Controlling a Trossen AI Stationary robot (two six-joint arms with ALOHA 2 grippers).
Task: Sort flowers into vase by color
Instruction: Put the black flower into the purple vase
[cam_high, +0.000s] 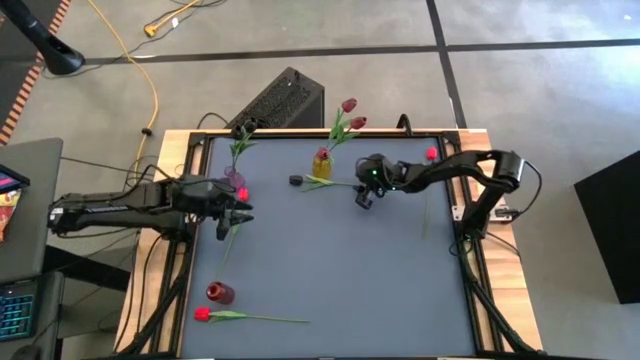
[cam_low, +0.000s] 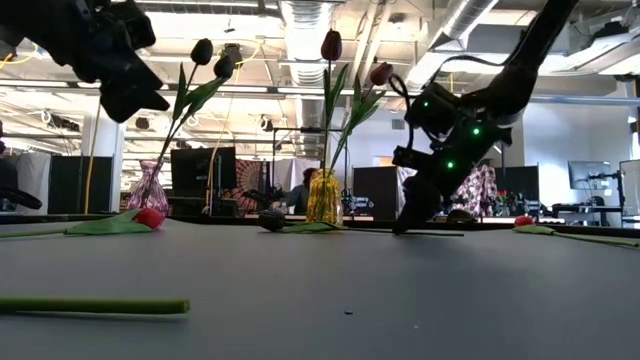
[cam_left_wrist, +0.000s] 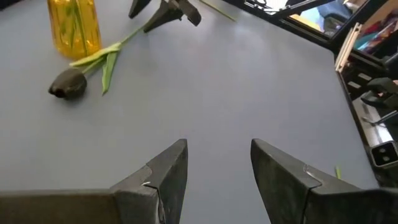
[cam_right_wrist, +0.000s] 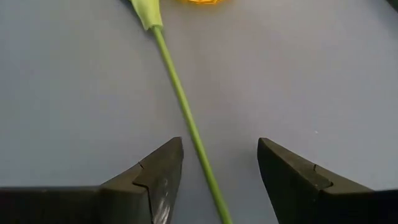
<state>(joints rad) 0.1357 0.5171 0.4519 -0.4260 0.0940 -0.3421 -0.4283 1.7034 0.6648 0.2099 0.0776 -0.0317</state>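
Note:
A near-black tulip (cam_high: 297, 180) lies flat on the grey mat in front of the yellow vase (cam_high: 322, 163), which holds two maroon tulips (cam_high: 352, 113). My right gripper (cam_right_wrist: 221, 146) is open and low over the mat (cam_low: 410, 215). Its fingers stand on either side of this tulip's green stem (cam_right_wrist: 186, 118), near the stem's free end, without touching it. My left gripper (cam_left_wrist: 217, 146) is open and empty, raised above the mat near the pink vase (cam_high: 236, 178), which holds dark tulips. A red tulip (cam_high: 243, 193) lies just beside my left gripper.
A red vase (cam_high: 220, 292) stands near the front left, with a red tulip (cam_high: 202, 313) lying in front of it. Another red tulip (cam_high: 431, 153) lies at the far right, its stem running toward the near edge. A black box (cam_high: 285, 100) sits behind the table's far edge.

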